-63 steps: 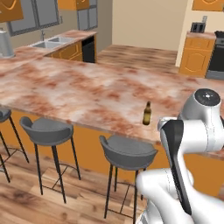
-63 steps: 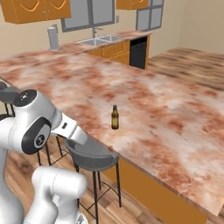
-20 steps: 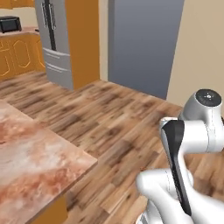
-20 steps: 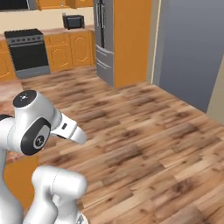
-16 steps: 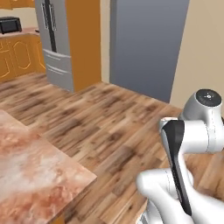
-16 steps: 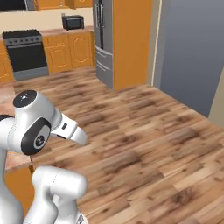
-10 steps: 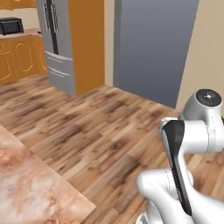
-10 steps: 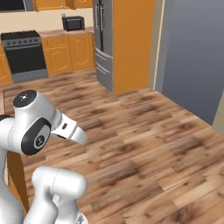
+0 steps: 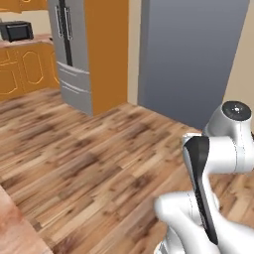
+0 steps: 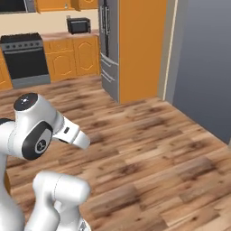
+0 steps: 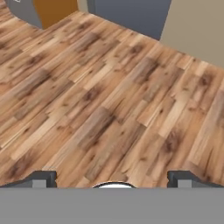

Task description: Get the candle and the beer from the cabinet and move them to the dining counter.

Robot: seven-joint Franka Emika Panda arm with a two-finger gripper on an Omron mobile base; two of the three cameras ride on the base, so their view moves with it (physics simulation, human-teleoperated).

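Hand view, tool [image 11: 112,178] spread wide, empty, over wood floor [image 11: 109,87].

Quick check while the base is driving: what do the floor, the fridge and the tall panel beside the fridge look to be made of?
Floor: wood planks, mid-brown with dark grain streaks, low sheen; could be laminate. Fridge: smooth grey metal look, probably brushed steel, with long vertical bar handles. Panel beside it: flat, plain orange, no grain showing, so likely painted or laminated board rather than bare wood.
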